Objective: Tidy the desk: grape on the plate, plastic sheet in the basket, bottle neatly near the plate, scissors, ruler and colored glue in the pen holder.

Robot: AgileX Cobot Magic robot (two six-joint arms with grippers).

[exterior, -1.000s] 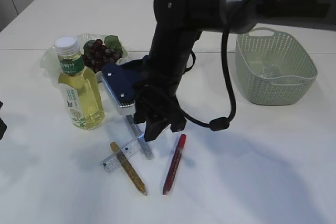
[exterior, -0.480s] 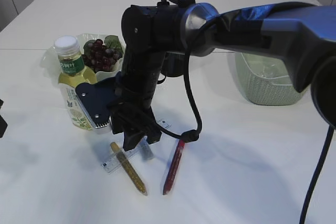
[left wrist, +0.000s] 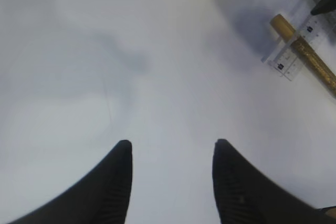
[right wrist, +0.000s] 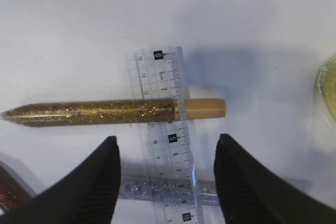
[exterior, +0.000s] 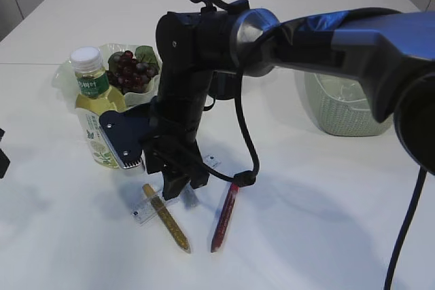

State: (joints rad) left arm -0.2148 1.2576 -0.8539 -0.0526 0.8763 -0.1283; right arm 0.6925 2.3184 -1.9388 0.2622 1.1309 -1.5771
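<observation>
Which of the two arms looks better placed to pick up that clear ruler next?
The right one. Its claw hangs open directly over the ruler and gold glue stick lying across it. The left claw is open over bare table, off to the side.

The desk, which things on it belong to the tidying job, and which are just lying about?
Job:
grapes
plate
bottle
basket
ruler
gold glue
red glue
silver glue

Lying about:
nothing I can see; scissors, sheet and pen holder aren't visible.
</observation>
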